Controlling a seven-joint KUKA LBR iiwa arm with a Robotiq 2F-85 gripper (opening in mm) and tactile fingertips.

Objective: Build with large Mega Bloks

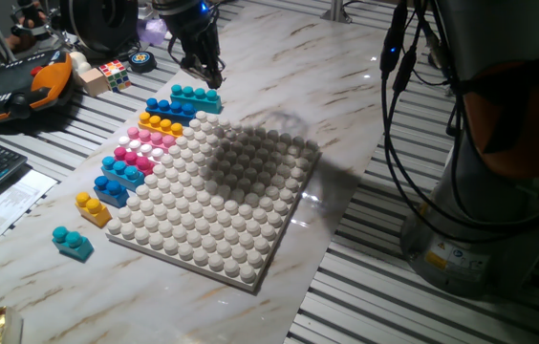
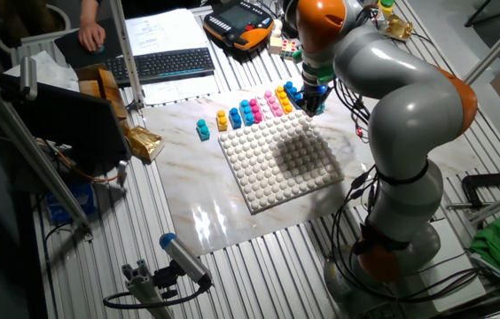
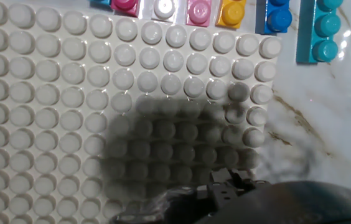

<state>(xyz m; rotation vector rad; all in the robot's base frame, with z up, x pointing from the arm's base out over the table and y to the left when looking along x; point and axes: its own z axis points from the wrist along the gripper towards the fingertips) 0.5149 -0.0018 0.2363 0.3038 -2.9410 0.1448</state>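
The gripper [image 1: 214, 78] hangs just above the teal brick [image 1: 196, 97] at the white studded baseplate's [image 1: 217, 196] 11 o'clock corner; whether its fingers are apart or together I cannot tell. Along the plate's 9 o'clock edge lie a blue brick [image 1: 169, 108], a yellow brick [image 1: 161, 124], pink and magenta bricks [image 1: 134, 155]. A lone teal brick [image 1: 73, 243] sits at 7 o'clock, near a yellow one [image 1: 93, 207]. A puzzle cube [image 1: 113, 74] rests farther off

Studs-up Mega Bloks [image 1: 140, 143] in teal, blue, yellow and pink line the white baseplate's [image 1: 214, 196] edge.
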